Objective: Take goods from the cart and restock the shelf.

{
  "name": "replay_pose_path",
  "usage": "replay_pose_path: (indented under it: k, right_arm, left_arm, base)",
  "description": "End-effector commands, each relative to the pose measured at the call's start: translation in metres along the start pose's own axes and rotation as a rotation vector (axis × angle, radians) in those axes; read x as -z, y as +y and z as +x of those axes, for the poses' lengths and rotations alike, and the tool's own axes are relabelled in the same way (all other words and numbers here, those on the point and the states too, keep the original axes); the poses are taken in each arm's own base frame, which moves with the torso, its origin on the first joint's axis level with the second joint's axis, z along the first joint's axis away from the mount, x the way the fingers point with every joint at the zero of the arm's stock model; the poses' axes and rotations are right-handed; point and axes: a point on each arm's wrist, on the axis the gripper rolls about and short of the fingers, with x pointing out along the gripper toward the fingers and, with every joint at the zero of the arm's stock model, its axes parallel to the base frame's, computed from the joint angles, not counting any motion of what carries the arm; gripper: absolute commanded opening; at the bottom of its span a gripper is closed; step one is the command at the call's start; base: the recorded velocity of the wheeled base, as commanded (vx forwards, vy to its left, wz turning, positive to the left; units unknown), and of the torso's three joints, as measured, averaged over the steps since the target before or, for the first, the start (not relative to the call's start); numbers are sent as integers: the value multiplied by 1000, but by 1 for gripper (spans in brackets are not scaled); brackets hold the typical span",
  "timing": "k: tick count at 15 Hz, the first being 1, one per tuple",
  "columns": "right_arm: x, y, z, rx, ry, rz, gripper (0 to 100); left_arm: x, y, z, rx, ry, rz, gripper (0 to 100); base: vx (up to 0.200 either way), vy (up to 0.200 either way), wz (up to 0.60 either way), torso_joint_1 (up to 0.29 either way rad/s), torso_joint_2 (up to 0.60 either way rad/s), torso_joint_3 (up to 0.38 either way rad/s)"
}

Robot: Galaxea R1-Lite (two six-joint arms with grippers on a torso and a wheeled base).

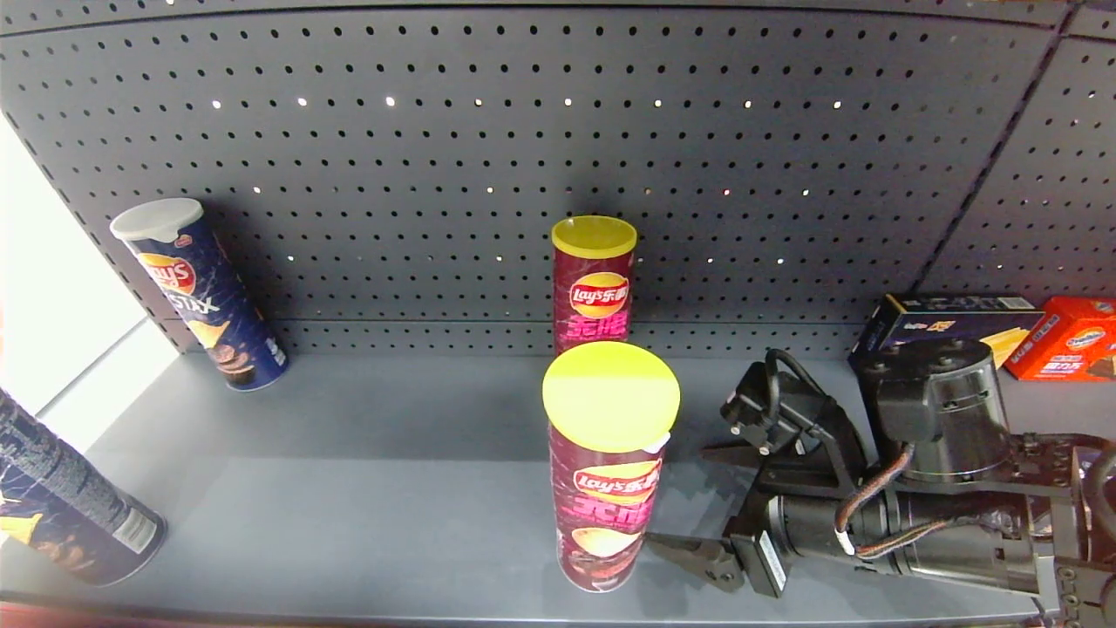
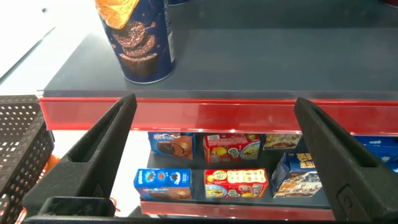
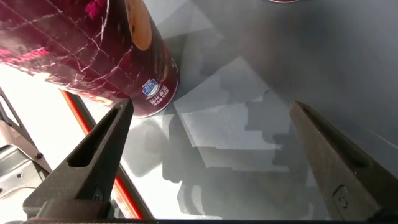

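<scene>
On the shelf (image 1: 349, 453), a can (image 1: 606, 488) is filed before its twin (image 1: 593, 279) for display; the right gripper (image 1: 680, 497) is held spread beside it, the left gripper (image 2: 214, 102) spread, empty.

Head camera: I look forward and down onto the shelf (image 1: 349, 488), close in. Right wrist camera: low over its board, sharing the front maroon can (image 3: 93, 56) with the head view. Left wrist camera: facing the red front edge (image 2: 205, 113), sharing the dark blue can (image 2: 140, 43).
</scene>
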Motion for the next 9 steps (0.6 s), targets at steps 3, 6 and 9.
replay_pose_path:
  k: [3, 6, 9]
  right_arm:
    - [0, 0, 1, -1, 3, -1, 100]
    - [0, 0, -8, 7, -12, 0, 100]
    - [-4, -12, -31, 69, -70, 18, 100]
  left_arm:
    - [0, 0, 0, 0, 1, 0, 100]
    - [0, 0, 0, 0, 1, 0, 100]
    - [0, 0, 0, 0, 1, 1, 100]
  base:
    - [0, 0, 0, 0, 0, 0]
    - [0, 0, 0, 0, 0, 0]
    - [0, 0, 0, 0, 0, 0]
